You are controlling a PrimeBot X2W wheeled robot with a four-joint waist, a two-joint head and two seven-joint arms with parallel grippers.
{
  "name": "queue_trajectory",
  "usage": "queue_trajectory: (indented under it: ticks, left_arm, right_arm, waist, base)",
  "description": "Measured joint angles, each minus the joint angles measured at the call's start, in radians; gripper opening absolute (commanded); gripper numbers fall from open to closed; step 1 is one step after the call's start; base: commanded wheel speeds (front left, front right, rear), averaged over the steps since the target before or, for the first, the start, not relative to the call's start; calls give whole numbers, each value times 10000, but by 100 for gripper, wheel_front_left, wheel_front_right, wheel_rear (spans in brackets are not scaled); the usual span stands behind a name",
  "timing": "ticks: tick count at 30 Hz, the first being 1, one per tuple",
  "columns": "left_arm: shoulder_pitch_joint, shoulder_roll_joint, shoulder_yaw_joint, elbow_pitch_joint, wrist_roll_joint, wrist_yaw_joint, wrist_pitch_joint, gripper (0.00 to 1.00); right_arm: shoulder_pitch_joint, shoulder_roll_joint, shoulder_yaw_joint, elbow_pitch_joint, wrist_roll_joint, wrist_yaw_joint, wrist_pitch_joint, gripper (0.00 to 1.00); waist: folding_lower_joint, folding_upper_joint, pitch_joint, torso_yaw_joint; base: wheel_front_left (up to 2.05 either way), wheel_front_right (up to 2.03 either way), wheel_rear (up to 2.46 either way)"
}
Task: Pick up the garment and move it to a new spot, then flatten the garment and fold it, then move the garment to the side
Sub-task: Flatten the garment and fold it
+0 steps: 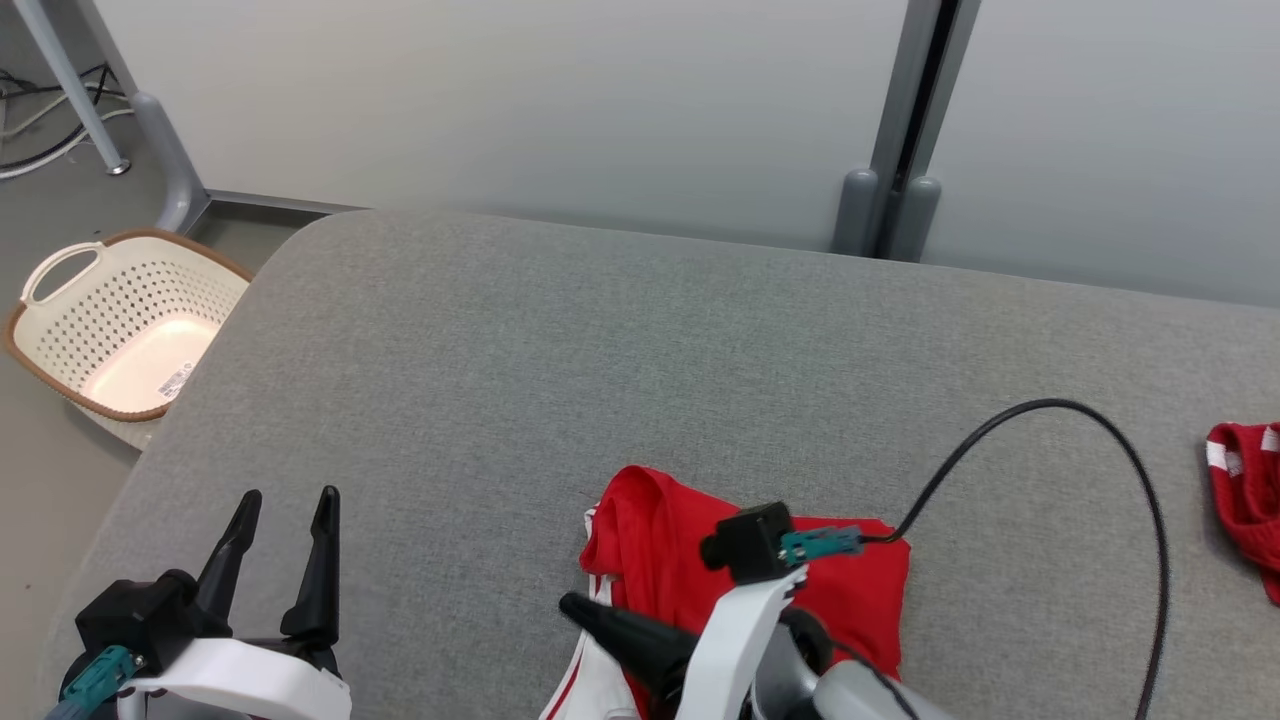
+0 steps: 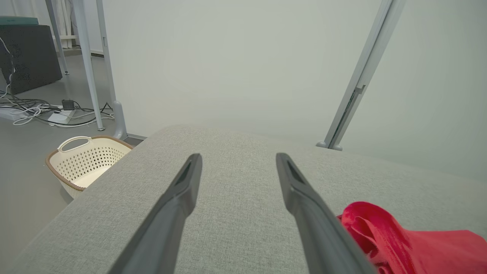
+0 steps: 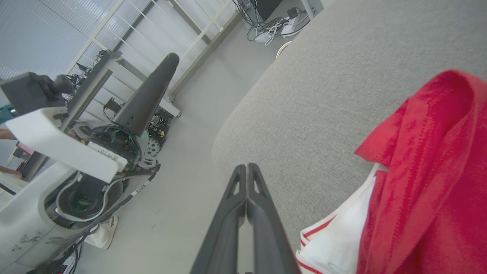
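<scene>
**A:** Where is the garment (image 1: 660, 560)?

**B:** It lies bunched at the table's (image 1: 600, 350) near edge, about midway along it. It is red, with a white panel showing on its left side. Our right gripper (image 3: 246, 167) is clenched tight just off the cloth's left edge, and we see nothing caught between its fingers. Our left gripper (image 1: 289, 495) hovers released, fingers wide, over the table's near left corner, apart from the cloth.

**A:** How do we reckon it will handle?

**B:** We judge it soft, light and limp. It will sag and trail from any point we pinch, and its layers may slide over each other. We would take the raised red fold at its far left, or two corners with one gripper each, so it hangs open rather than in a wad.

**A:** Is anything in our way?

**B:** The black cable (image 1: 1050, 402) from our right wrist loops over the table's right half, just beside the garment, and could drag across the cloth. A second red striped piece (image 1: 1245, 500) sits at the table's right edge, well apart. A pale basket (image 1: 130, 320) stands on the floor off the table's far left corner.
</scene>
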State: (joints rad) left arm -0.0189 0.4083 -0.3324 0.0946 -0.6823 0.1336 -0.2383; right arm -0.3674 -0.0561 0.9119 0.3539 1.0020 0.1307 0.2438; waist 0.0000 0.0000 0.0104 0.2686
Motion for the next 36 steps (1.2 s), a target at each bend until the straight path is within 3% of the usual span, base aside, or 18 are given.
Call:
queue_trajectory:
  ticks: [9, 15, 22, 31, 36]
  left_arm:
    - [161, 71, 61, -153, -33, 86, -15, 100]
    - [191, 119, 61, -299, -31, 102, -42, 100]
    - [192, 157, 2, -359, -29, 102, -25, 100]
    - [128, 173, -75, -320, -29, 88, 19, 100]
    - [97, 146, -132, -284, -31, 86, 33, 100]
  right_arm:
    - [-478, -1528, -1281, -535, -502, 0, -1578, 0]
    - [-382, -2090, -2677, -474, -1524, 0, -2614, 0]
    - [427, -1718, -3580, -213, -2477, 0, -2512, 0]
    - [614, -1290, -3016, -127, -2577, 0, -1360, 0]
    - [512, -997, -2510, 598, -2548, 0, -414, 0]
  waist:
    - [0, 0, -175, -818]
    - [0, 0, -237, -1268]
    - [0, 0, -112, -1310]
    - [0, 0, -39, -998]
    - [0, 0, 22, -799]
  base:
    - [0, 0, 0]
    - [0, 0, 0]
    - [0, 0, 0]
    - [0, 0, 0]
    - [0, 0, 0]
